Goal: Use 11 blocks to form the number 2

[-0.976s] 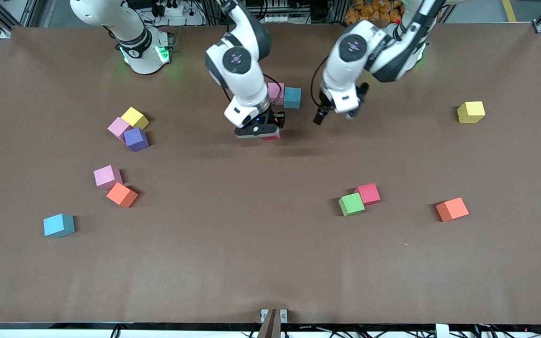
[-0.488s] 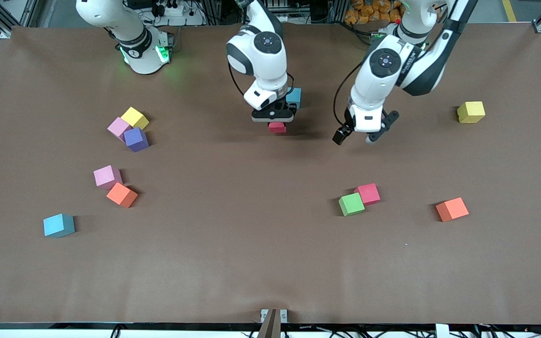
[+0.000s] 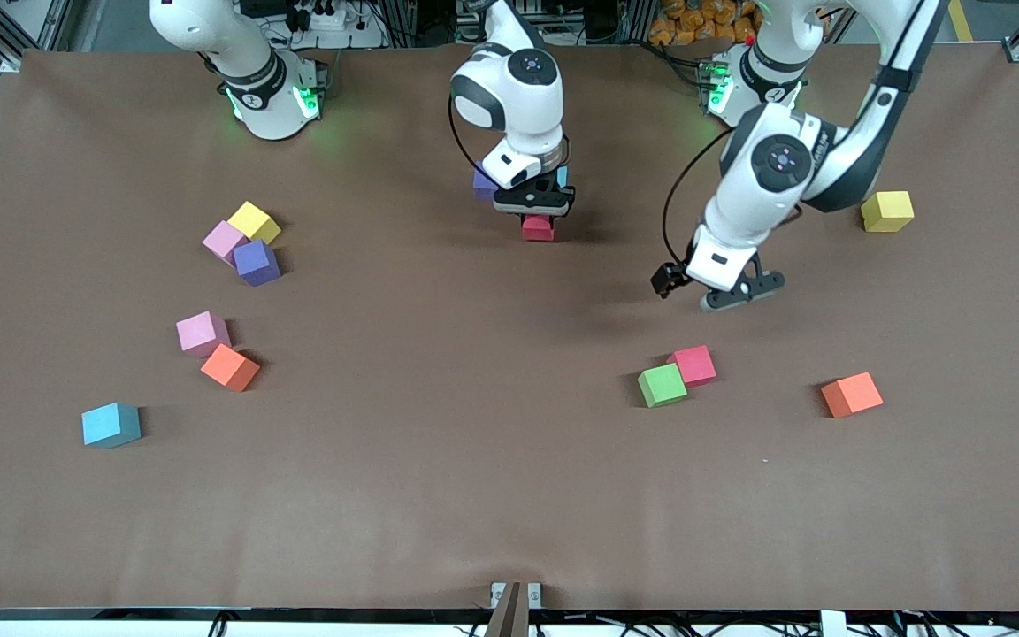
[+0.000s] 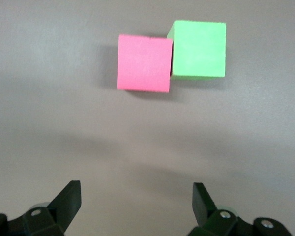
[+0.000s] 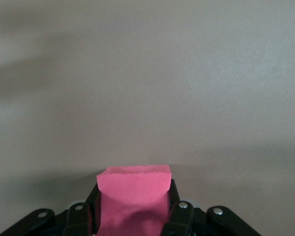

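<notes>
My right gripper (image 3: 537,212) is shut on a red block (image 3: 538,228), pink-red between the jaws in the right wrist view (image 5: 133,184), and holds it low over the table. Close beside that hand a purple block (image 3: 480,183) and a sliver of a light blue block (image 3: 563,177) show. The hand hides the rest of the number 2. My left gripper (image 3: 704,294) hangs open and empty over bare table (image 4: 136,191). Another red block (image 3: 693,364) (image 4: 144,63) and a green block (image 3: 662,385) (image 4: 199,49) touch on the table close to it.
Toward the right arm's end lie a yellow cube (image 3: 253,221), a pink block (image 3: 225,241), a purple block (image 3: 256,262), a second pink block (image 3: 202,333), an orange block (image 3: 229,367) and a light blue block (image 3: 111,425). Toward the left arm's end lie an orange block (image 3: 851,395) and a yellow cube (image 3: 886,211).
My right gripper carried the red block toward the robots' bases, up to the purple and light blue blocks. My open left gripper swung toward the front camera, closer to the red and green pair.
</notes>
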Robot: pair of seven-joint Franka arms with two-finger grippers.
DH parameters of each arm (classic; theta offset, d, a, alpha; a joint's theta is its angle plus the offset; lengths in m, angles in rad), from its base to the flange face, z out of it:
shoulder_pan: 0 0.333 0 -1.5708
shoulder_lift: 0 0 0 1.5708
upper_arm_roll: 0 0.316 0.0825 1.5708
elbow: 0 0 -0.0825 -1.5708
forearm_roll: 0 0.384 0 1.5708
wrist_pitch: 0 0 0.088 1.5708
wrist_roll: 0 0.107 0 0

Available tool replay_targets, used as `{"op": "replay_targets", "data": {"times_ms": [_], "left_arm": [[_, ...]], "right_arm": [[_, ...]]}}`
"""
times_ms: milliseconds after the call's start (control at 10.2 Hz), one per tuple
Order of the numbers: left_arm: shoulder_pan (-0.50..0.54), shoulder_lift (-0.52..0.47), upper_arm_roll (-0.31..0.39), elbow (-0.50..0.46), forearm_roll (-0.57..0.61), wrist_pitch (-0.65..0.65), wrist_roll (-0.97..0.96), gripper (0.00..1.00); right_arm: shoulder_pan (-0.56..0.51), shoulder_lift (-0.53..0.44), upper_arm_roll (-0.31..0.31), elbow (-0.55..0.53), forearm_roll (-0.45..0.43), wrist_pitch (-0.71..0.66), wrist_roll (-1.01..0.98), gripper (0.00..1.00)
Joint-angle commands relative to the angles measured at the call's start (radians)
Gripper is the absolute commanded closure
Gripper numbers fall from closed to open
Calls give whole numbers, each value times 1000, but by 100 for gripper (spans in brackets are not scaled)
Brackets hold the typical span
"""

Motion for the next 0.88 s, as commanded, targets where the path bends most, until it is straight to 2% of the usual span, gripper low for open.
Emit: {"op": "replay_targets", "data": {"times_ms": [0,195,488,781], "left_arm": [[-75,65,85,79,25,-21,202,0],[-130,102,172,118,25,-21,435,0],[-182,128,257,153,27,-21,641,0],[-213,171,274,236,238,-39,795,0]], "right_arm": [[40,24,-25,22,-31,-1,80,85],[57,37,-25,29,-57,-1,135,85],[75,50,-25,31,-94,-1,166,85],[92,63,-23,32,-97,-1,202,85]]}}
